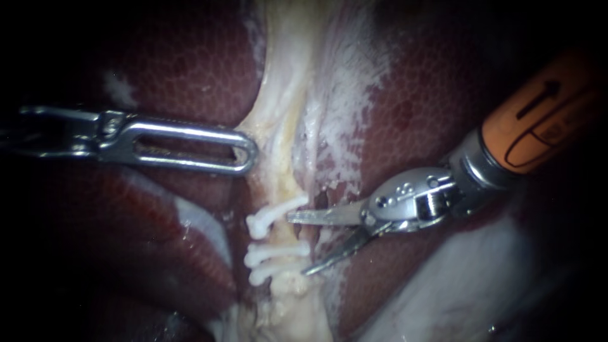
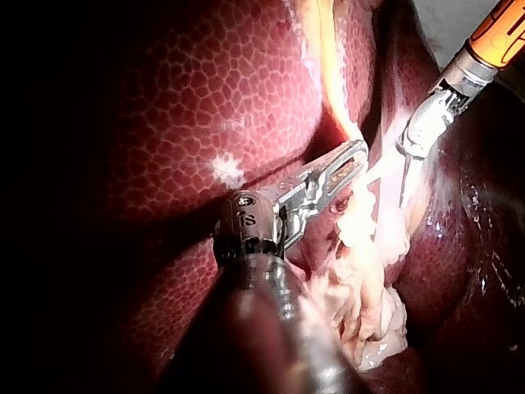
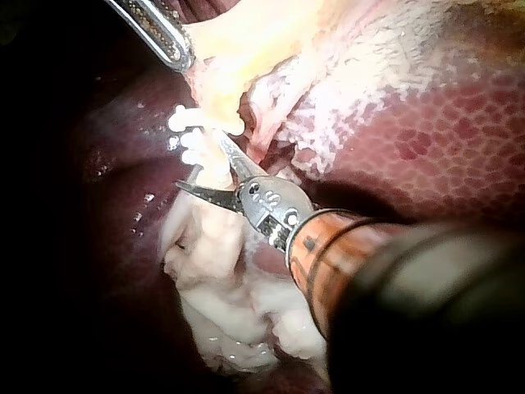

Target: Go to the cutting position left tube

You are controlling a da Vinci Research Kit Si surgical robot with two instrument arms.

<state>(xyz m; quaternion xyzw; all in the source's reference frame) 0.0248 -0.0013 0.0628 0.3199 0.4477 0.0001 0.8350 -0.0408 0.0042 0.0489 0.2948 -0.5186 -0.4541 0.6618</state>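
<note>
The clipped tube (image 1: 282, 180) is a pale, yellowish strand running along the cleft between the dark red lobes of the liver (image 1: 190, 76). Three white clips (image 1: 269, 218) cross it: one alone, then two close together, with a short bare stretch of tube between.

Colours here are pretty striking: the liver (image 1: 190, 69) is deep maroon with a fine honeycomb mottling all over, hazed by a whitish film (image 1: 345, 95) in patches. The tube (image 1: 286, 187) is pale cream going yellowish, and the clips (image 1: 272, 218) on it are plain white. The left instrument (image 1: 244, 152) is shiny silver. The right instrument (image 1: 297, 244) is silver too, with an orange sleeve (image 1: 538, 120) marked in black.
</note>
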